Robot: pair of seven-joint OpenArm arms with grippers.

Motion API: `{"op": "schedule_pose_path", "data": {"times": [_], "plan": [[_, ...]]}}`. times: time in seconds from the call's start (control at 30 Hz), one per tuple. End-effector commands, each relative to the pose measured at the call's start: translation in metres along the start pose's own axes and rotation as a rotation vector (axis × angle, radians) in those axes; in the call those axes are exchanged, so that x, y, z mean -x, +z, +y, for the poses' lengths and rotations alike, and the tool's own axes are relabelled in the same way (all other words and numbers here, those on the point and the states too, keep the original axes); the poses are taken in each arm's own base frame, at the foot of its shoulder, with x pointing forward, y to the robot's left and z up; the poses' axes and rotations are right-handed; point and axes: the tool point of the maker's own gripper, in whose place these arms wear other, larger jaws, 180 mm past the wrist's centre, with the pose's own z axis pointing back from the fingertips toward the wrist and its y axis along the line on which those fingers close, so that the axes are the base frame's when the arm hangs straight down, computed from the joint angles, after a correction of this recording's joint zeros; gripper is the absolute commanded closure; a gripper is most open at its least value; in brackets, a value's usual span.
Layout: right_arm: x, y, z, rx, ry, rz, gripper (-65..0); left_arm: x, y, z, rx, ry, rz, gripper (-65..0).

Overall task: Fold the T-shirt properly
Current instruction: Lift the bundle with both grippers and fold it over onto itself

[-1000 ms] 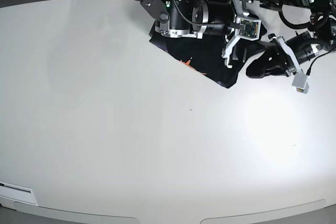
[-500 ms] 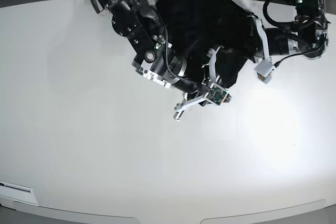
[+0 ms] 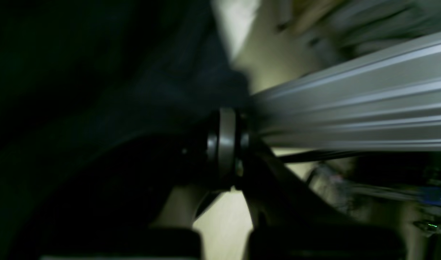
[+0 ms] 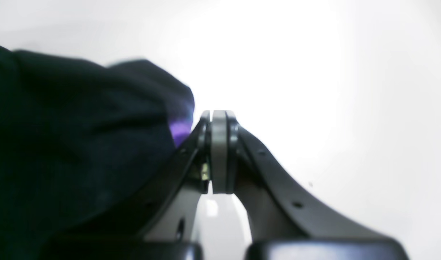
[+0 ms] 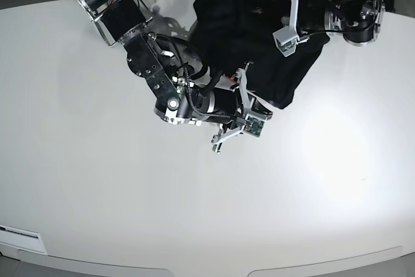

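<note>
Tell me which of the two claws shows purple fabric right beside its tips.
The right claw: the T-shirt bunched against it shows a purple patch. The left claw has only dark cloth beside it.

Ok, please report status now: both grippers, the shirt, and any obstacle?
Right gripper shut, T-shirt fabric beside it. Left gripper looks shut, view blurred. T-shirt bunched and lifted at the far table edge, unfolded. Nothing else on the table.

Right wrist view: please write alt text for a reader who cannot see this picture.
The right tool, its two pads pressed together, fills the lower centre above a bright white table. A bunched black T-shirt with a purple-tinged edge lies against the tool's left side; whether fabric is pinched between the pads cannot be told.
</note>
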Motion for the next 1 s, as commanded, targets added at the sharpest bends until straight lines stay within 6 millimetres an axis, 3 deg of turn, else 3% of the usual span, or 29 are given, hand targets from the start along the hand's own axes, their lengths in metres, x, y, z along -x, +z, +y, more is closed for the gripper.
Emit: {"op": "schedule_pose_path", "data": {"times": [0.0, 0.1, 0.2, 0.37, 0.47, 0.67, 0.83, 0.97], "plan": [[-0.022, 0.002, 0.0, -0.017, 0.011, -0.071, 0.0, -0.002, 0.003, 0.004, -0.019, -0.012, -0.017, 0.0], [-0.021, 0.002, 0.003, -0.029, 0.003, -0.07, 0.0, 0.011, 0.003, 0.023, -0.078, 0.026, 0.003, 0.0], [-0.008, 0.003, 0.006, -0.038, -0.017, -0.03, 0.0, 0.031, 0.0, 0.046, -0.115, 0.106, 0.021, 0.0], [0.016, 0.014, 0.008, -0.047, -0.049, 0.01, 0.0, 0.056, 0.006, 0.112, -0.248, 0.153, 0.078, 0.0], [0.029, 0.028, 0.008, -0.019, -0.055, 0.032, 0.0, 0.054, 0.008, 0.151, -0.321, 0.102, 0.103, 0.0], [0.051, 0.059, 0.018, 0.09, -0.081, 0.075, 0.0, 0.005, -0.013, 0.198, -0.38, -0.131, 0.042, 0.0], [0.071, 0.077, 0.033, 0.22, -0.187, 0.107, 0.0, -0.041, -0.046, 0.193, -0.318, -0.337, 0.006, 0.0], [0.075, 0.072, 0.052, 0.276, -0.304, 0.08, 0.0, -0.081, -0.06, 0.189, -0.304, -0.489, 0.033, 0.0]]}}
